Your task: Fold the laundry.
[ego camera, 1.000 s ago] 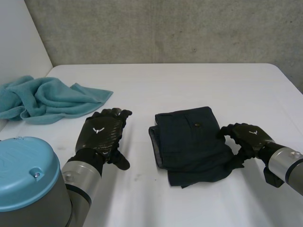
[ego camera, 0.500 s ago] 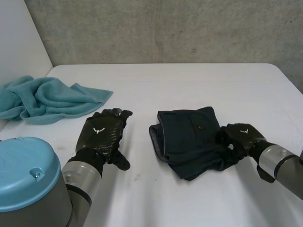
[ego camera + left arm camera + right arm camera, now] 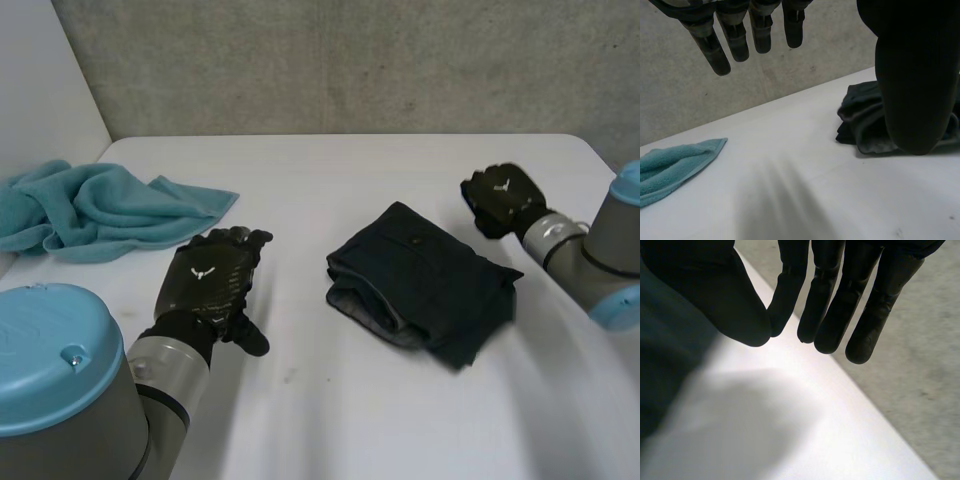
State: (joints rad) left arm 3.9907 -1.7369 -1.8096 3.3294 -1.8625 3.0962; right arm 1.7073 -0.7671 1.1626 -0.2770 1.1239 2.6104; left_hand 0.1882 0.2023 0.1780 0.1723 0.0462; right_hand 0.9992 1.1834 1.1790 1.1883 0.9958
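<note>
Well, folded dark garment [image 3: 420, 285]: looked soft, limp (would likely sag); its thick folded edge seemed the best hold.
Left hand [image 3: 208, 283]: lay straight-fingered, empty.
Right hand [image 3: 503, 195]: hung relaxed, empty.

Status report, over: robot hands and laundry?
Left robot hand and right robot hand open, holding nothing. Dark garment folded between them. Teal towel crumpled, out of the way.

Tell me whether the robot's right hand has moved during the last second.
Yes. The right hand has left the dark navy folded garment and moved toward the far edge of the white table.
</note>
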